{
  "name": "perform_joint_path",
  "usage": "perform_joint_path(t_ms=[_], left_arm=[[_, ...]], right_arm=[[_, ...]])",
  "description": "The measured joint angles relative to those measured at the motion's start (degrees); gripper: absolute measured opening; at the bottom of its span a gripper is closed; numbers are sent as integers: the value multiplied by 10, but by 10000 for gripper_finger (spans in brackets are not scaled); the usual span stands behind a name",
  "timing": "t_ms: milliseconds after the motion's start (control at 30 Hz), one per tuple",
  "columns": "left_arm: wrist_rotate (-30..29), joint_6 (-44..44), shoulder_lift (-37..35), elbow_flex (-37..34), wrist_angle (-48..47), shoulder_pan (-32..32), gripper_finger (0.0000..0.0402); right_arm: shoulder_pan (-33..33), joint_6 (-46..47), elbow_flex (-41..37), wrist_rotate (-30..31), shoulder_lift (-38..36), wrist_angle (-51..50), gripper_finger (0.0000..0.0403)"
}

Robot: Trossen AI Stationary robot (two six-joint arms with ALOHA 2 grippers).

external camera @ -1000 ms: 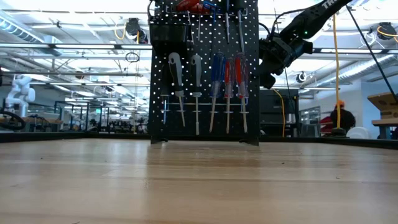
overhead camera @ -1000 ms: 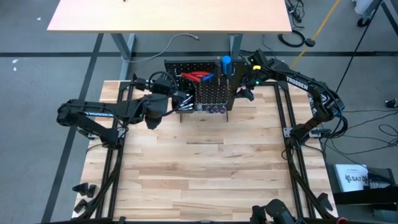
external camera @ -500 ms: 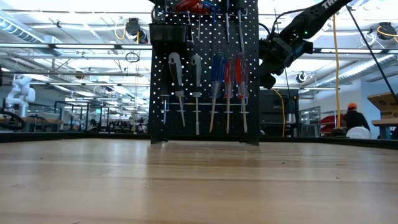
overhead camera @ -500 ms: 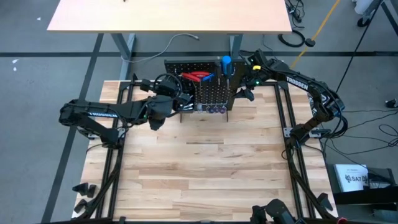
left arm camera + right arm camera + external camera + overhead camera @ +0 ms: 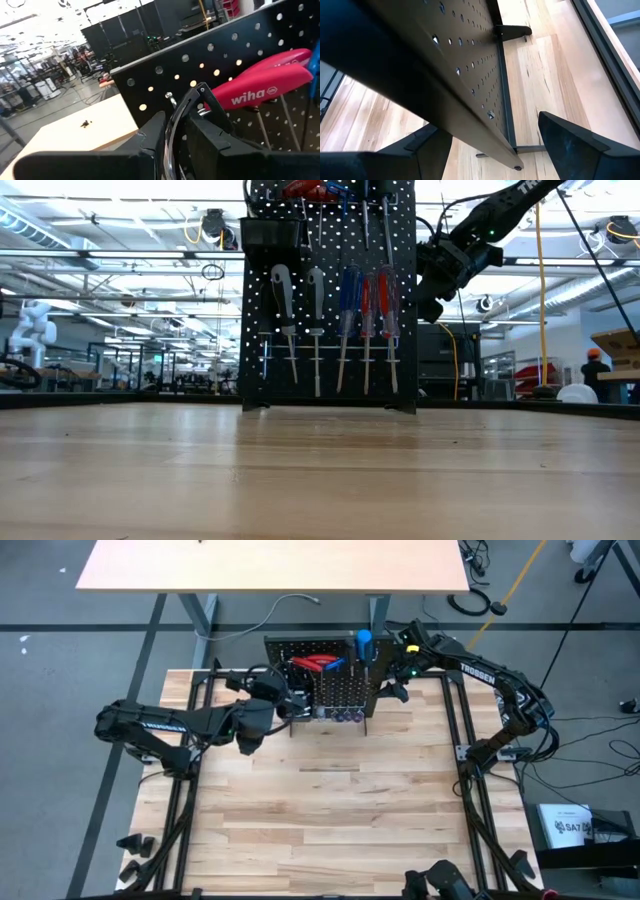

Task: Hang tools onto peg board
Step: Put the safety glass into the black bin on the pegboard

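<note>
The black peg board stands upright at the table's far edge. Screwdrivers with white, blue and red handles hang in a row on its front, and red pliers hang near its top. My left gripper is at the board's upper left, shut on a slim dark-and-silvery metal tool. The tool's free end is close to a metal hook. My right gripper is at the board's right edge, one finger on each side of it. My left gripper pinches the slim metal tool between its two fingers, which come level from the table's left. The tool's curved free end sticks out past the fingertips toward the board, clear of the table. My right gripper stands part open around the peg board's right edge, slanting down from the right. The board stays upright on its feet.
A black bin is fixed at the board's upper left. A blue handle stands at the board's top right. Bare wooden tabletop stretches in front of the board. A second table stands beyond it.
</note>
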Motion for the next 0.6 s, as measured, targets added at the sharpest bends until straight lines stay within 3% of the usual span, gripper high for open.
perform_joint_path(t_ms=[267, 600], left_arm=[[27, 1, 22, 0, 12, 31, 80], [-22, 34, 30, 0, 10, 32, 80]], right_arm=[[1, 8, 0, 0, 0, -3, 283], [1, 6, 0, 0, 0, -6, 283]])
